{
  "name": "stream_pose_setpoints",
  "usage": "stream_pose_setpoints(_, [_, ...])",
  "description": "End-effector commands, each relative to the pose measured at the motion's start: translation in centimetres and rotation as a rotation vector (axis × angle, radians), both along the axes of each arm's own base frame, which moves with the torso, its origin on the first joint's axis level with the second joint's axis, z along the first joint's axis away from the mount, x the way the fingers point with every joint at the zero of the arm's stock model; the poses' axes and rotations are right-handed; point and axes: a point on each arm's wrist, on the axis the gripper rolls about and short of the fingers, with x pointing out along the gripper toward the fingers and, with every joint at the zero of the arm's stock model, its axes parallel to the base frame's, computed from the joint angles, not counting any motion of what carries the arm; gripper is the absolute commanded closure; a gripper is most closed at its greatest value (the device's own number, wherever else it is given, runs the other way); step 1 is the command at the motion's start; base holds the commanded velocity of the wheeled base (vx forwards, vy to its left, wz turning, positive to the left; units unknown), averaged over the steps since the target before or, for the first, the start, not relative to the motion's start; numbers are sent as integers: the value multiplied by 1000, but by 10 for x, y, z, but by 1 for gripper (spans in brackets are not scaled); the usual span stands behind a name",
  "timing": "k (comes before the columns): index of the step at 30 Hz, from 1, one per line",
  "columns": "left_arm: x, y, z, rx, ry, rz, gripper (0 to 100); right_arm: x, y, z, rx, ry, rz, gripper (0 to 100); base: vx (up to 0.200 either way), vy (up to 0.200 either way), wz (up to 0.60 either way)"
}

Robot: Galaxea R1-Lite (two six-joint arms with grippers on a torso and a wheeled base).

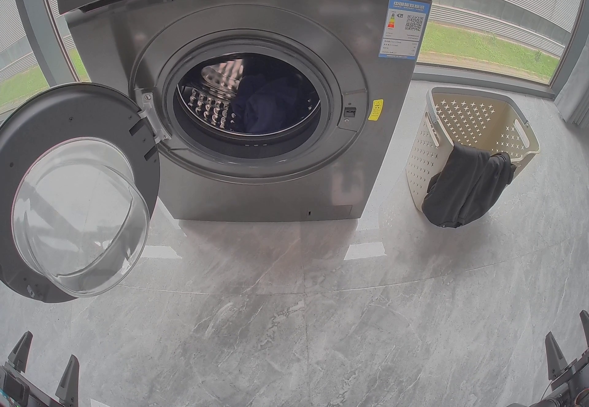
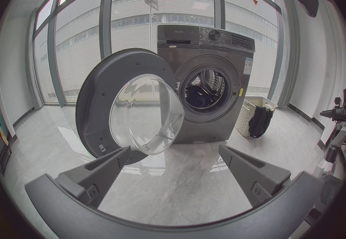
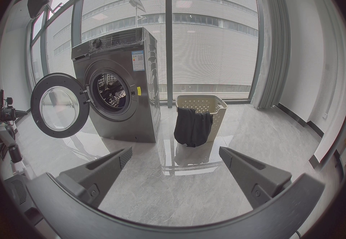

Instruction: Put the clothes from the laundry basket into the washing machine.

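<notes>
**A:** Left gripper (image 2: 173,149) and right gripper (image 3: 174,149) both have their fingers spread wide and hold nothing. They hang well back from the washing machine (image 1: 270,199).

**B:** And the target?

**A:** A dark garment (image 1: 466,184), draped over the rim of the laundry basket (image 1: 423,157), just beside the machine's right flank. It looks soft, light and floppy. I'd pinch the bunched fold at the rim and expect it to trail.

**B:** Machine ready?

**A:** The door (image 1: 61,114) is swung open, and there's dark clothing (image 1: 270,101) in the drum.
</notes>
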Motion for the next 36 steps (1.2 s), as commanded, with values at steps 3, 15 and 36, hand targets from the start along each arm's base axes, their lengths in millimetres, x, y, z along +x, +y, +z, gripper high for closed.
stream_pose_setpoints(3, [0,0,-5,-2,6,-2,0,2,0,-4,1,20,2,0,0,-200,0])
stream_pose_setpoints(15, [0,0,-5,0,6,-1,0,2,0,-4,1,19,2,0,0,-200,0])
stream_pose_setpoints(36, [0,0,-5,-3,6,-1,0,2,0,-4,1,20,2,0,0,-200,0])
